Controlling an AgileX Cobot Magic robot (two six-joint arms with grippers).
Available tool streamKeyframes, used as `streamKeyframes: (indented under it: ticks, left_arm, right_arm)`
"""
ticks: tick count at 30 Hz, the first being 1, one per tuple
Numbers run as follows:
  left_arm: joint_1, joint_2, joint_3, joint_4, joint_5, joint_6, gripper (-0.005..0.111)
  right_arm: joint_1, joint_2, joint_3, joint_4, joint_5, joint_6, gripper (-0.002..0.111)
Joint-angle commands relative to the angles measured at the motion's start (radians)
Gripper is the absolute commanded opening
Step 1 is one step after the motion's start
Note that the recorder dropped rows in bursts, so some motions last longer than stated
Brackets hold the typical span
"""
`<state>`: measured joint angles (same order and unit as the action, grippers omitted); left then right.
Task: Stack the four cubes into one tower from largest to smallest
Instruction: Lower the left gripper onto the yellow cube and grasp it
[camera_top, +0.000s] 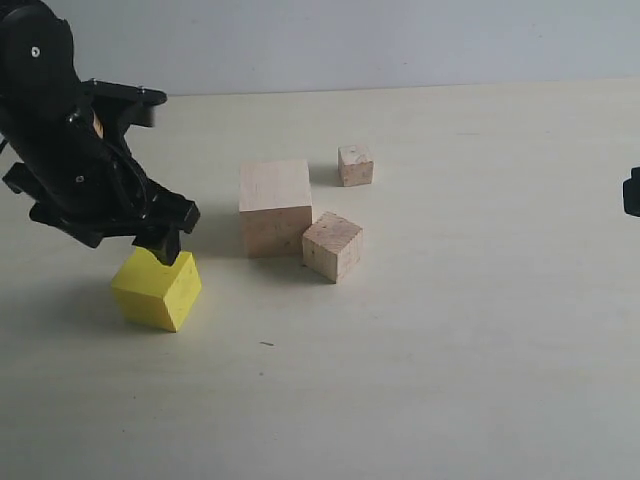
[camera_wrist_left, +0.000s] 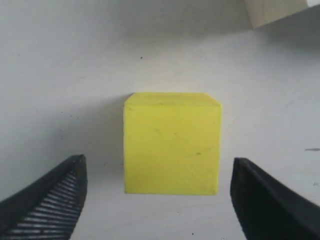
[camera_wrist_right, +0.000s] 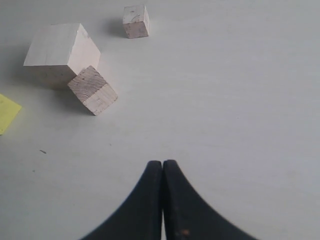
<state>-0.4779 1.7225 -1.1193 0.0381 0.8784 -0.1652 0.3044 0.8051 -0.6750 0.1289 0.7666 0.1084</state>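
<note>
My left claw (camera_top: 163, 238) hangs spread wide just above the yellow cube (camera_top: 158, 290). One finger (camera_wrist_left: 50, 200) stands off each flank, with a gap on both sides in the left wrist view. The cube sits flat on the table (camera_top: 450, 350).

My right claw (camera_wrist_right: 163, 167) is pressed together tip to tip, high over the table and well apart from the blocks.

In the exterior view I take the large pale cube (camera_top: 274, 205) as the dial's centre. The yellow cube lies at 8 o'clock, well apart. The medium wood cube (camera_top: 332, 245) sits at 4 o'clock, turned corner-on and tight against the large one; I cannot tell whether they touch. The small wood cube (camera_top: 355, 165) stands at 2 o'clock, near but apart. Each cube rests on the table on its own.
</note>
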Motion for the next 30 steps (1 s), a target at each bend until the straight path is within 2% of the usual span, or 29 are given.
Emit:
streamKeyframes:
  ticks: [1, 9, 26, 27, 29, 30]
  left_arm:
    - [0.0, -0.002, 0.01, -0.056, -0.04, 0.009, 0.076]
    - [0.0, 0.007, 0.01, -0.068, -0.063, 0.01, 0.076]
    - [0.0, 0.139, 0.01, -0.069, -0.047, 0.013, 0.075]
    - [0.0, 0.141, 0.01, -0.069, -0.046, 0.006, 0.072]
    - [0.0, 0.137, 0.01, -0.067, -0.039, -0.006, 0.055]
    - [0.0, 0.131, 0.01, -0.065, -0.025, -0.006, 0.036]
  right_arm:
    - [0.005, 0.0, -0.009, -0.005, -0.002, -0.011, 0.0]
    - [0.005, 0.0, -0.009, -0.005, -0.002, -0.011, 0.0]
    - [0.005, 0.0, -0.009, -0.005, 0.014, -0.013, 0.0]
    - [0.005, 0.0, -0.009, -0.005, 0.014, -0.013, 0.0]
    - [0.005, 0.0, -0.009, -0.005, 0.014, -0.013, 0.0]
    - [0.005, 0.0, -0.009, -0.005, 0.014, -0.013, 0.0]
